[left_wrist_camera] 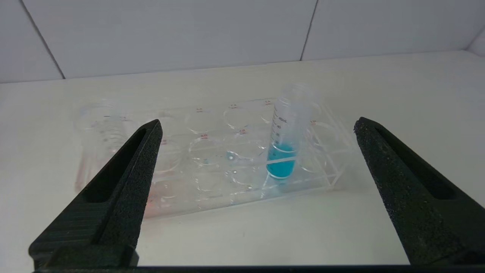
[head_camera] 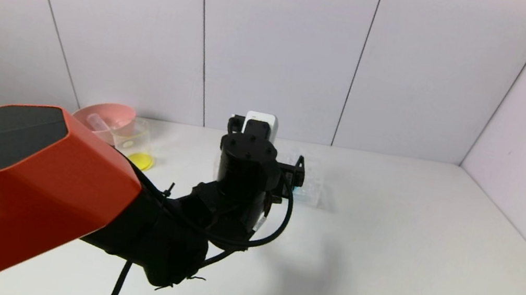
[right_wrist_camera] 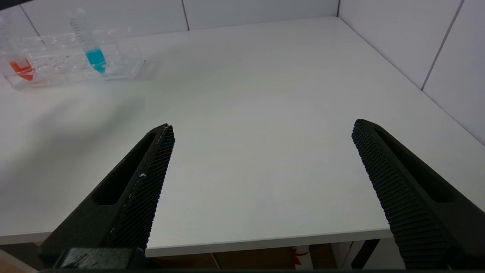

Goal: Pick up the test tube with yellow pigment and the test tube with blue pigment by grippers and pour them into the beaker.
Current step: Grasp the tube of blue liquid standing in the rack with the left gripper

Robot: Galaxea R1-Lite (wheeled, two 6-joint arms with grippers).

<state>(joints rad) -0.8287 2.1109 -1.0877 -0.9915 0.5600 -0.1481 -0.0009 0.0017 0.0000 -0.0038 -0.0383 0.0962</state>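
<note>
One test tube with blue pigment [left_wrist_camera: 282, 151] stands upright, clear-walled, blue-tipped.

The arm [head_camera: 25, 183] is orange and black. Blue liquid fills the tip of one clear tube [left_wrist_camera: 282, 159], red another [right_wrist_camera: 21, 68]. Yellow pools in the clear beaker [head_camera: 136, 146] beside a pink bowl [head_camera: 104, 118]. The table [head_camera: 385, 241] is white.

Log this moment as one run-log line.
left gripper: open, facing rack | blue-liquid clear test tube: upright in clear rack | clear beaker: holds yellow | right gripper: open, parked
</note>
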